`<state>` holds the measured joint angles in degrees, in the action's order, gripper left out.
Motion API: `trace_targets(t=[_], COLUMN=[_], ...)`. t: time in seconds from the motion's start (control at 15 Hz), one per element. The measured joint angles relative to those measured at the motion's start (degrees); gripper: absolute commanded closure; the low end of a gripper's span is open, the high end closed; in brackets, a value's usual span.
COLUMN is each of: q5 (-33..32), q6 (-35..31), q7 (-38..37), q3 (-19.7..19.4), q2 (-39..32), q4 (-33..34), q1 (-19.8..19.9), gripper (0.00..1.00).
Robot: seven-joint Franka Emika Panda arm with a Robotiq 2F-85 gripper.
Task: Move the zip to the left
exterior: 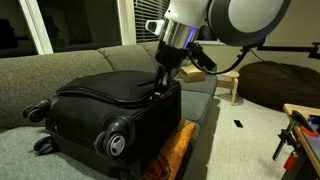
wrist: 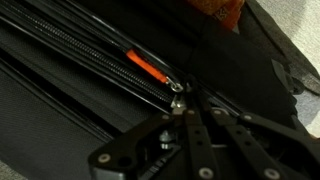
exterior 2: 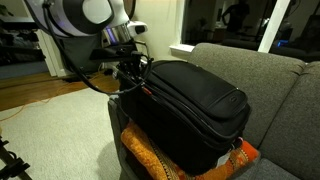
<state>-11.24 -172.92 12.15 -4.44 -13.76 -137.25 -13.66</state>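
The gripper [wrist: 180, 108] is closed on the zip [wrist: 177, 90] at its tips; orange tab [wrist: 148, 66] just beyond; tips hidden against the suitcase [exterior: 95, 105] [exterior 2: 190, 105] in both exterior views.

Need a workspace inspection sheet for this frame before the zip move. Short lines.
Surface: grey sofa; the suitcase lies on its seat.
Job's things: black suitcase; zip with orange tab.
Clutter: orange patterned cloth under the suitcase.
Grippers: gripper at the zip slider on the suitcase edge; closed on the slider.
Cables: black cable loops off the wrist; orange cable on the floor.
Surroundings: dark window, wooden stool.
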Motion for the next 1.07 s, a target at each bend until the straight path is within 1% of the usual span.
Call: trace_targets(t=[1.07], q5=[-0.52], q6=[0.39], q7=[-0.02], q3=[-0.74], q2=[1.8], q4=[0.06], q1=[-6.58], gripper=[0.99])
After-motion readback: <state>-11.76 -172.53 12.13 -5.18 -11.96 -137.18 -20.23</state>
